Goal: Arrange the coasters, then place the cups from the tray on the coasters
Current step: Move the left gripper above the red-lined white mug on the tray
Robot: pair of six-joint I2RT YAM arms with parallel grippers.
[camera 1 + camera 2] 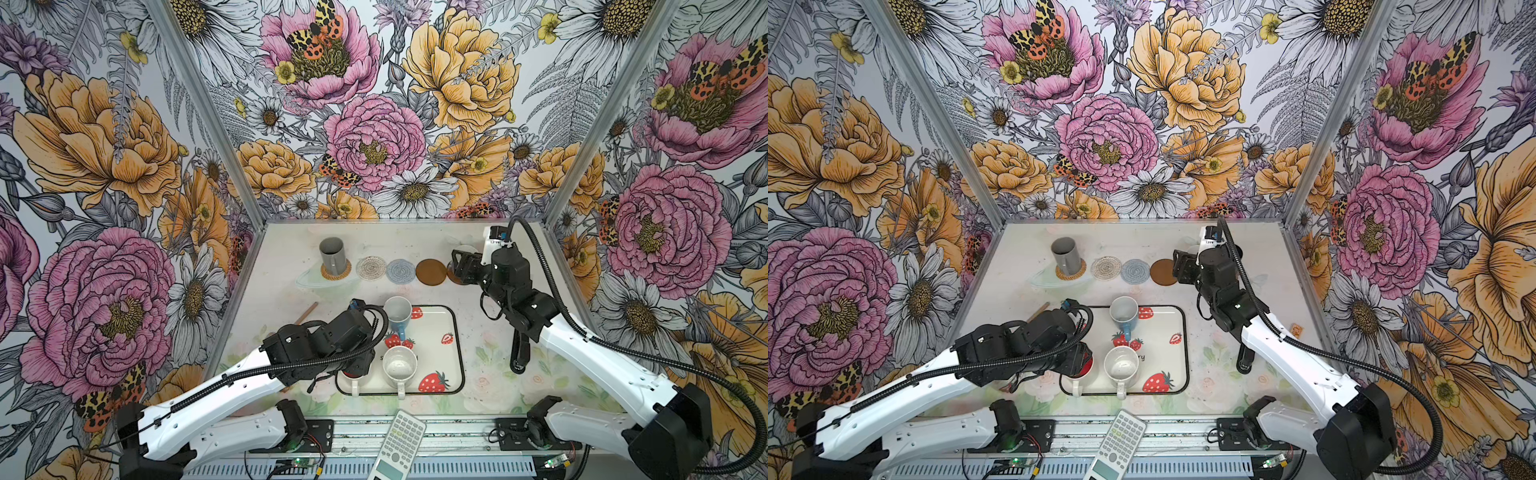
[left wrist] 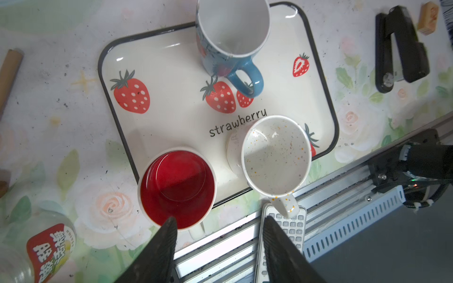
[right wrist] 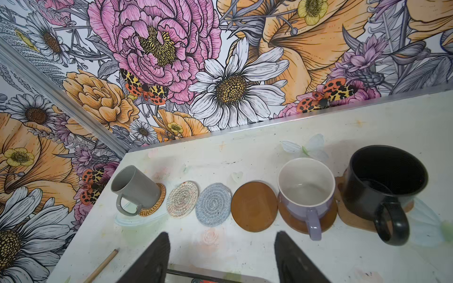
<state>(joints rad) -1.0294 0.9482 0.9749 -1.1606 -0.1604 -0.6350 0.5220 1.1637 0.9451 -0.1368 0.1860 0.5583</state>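
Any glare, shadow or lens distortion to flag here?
Left wrist view: small glare streaks on the white strawberry-print tray, red-lined white mug half shadowed inside, left claw dark. Right wrist view: wide-angle stretch makes the tall grey mug look tilted; right claw dark. Both top views: sharp, evenly lit.

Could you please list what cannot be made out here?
- Lavender cup and black cup: mostly behind the right arm in both top views.
- Coaster under the black cup: shape mostly covered, right wrist view.
- Red cup: half hidden by the left arm, both top views.
- Jar label: cut off at the left wrist view's edge.
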